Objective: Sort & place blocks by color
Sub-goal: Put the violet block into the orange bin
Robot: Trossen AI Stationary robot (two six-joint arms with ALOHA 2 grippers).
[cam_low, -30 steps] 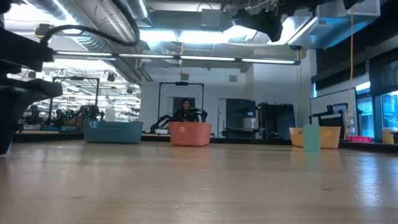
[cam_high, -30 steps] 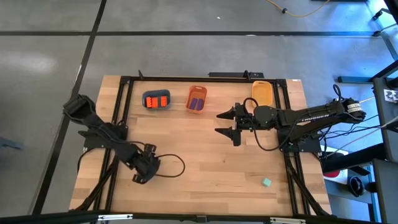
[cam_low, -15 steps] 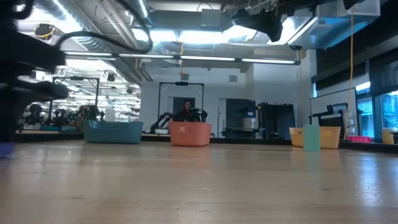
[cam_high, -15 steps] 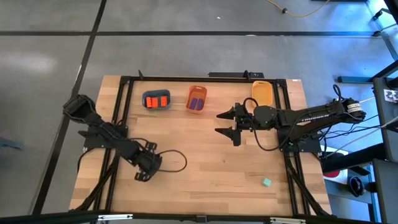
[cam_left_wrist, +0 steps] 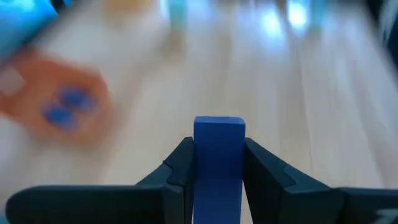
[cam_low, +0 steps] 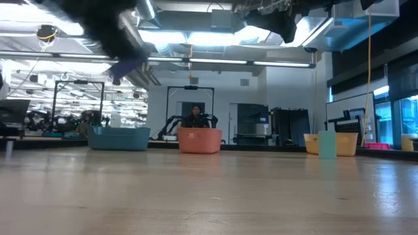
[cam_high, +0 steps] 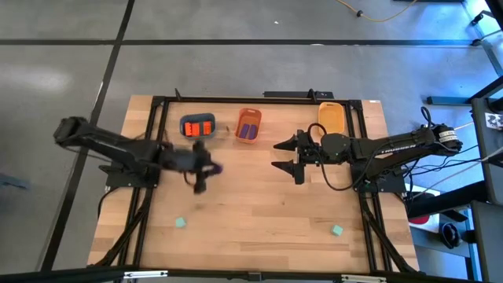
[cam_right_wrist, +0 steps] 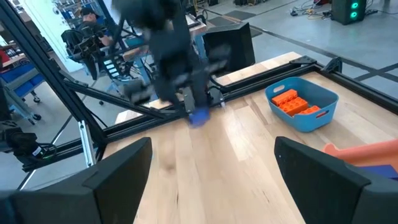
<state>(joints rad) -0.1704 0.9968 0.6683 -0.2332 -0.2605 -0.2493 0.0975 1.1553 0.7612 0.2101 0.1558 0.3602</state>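
Left gripper [cam_high: 206,168] is clamping one purple brick [cam_left_wrist: 218,155] between its fingers; two mint-green cubes [cam_high: 181,222] [cam_high: 337,230] are lying well behind it. Ahead, the blue-grey tray [cam_high: 197,127] is holding orange-red bricks [cam_right_wrist: 297,104], the orange tray [cam_high: 249,125] purple ones. Right gripper [cam_high: 295,156] is hanging wide open.

Desk [cam_high: 267,204] is pale wood planks with a slight sheen, black metal frame [cam_high: 236,100] round it. Blue-grey tray [cam_right_wrist: 305,102] looks like smooth plastic; purple brick [cam_left_wrist: 219,158] is plain matt.

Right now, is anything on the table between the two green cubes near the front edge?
No. In the high view, only bare wood lies between the left green cube and the right green cube.
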